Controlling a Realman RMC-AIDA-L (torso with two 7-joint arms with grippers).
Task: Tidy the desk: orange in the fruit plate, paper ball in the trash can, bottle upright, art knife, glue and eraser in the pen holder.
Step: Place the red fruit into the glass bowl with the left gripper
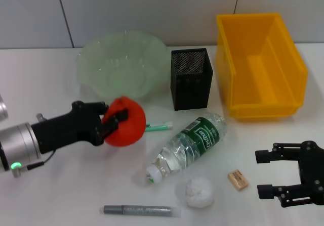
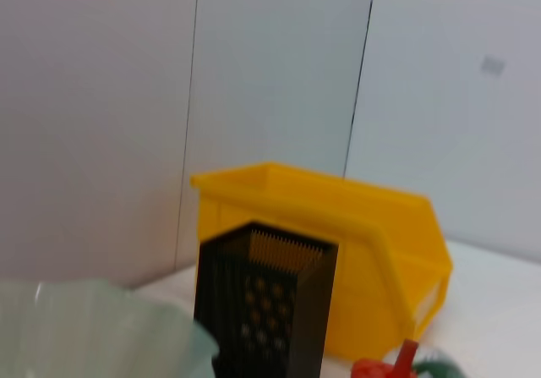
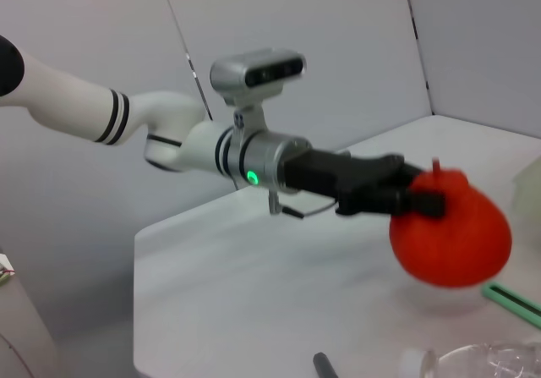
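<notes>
My left gripper (image 1: 114, 121) is shut on the orange (image 1: 129, 125) and holds it just above the table, right in front of the green glass fruit plate (image 1: 121, 64). The right wrist view shows the same grip on the orange (image 3: 452, 236). The clear bottle (image 1: 190, 142) lies on its side in the middle. The white paper ball (image 1: 199, 192) and tan eraser (image 1: 238, 179) lie near the front. A grey pen-shaped item (image 1: 142, 210) lies at the front edge. A thin green art knife (image 1: 161, 127) lies behind the orange. My right gripper (image 1: 262, 174) is open and empty at the front right.
The black mesh pen holder (image 1: 191, 78) stands behind the bottle, between the fruit plate and the yellow bin (image 1: 260, 66) at the back right. The left wrist view shows the pen holder (image 2: 266, 310), the bin (image 2: 338, 243) and the plate's rim (image 2: 101, 327).
</notes>
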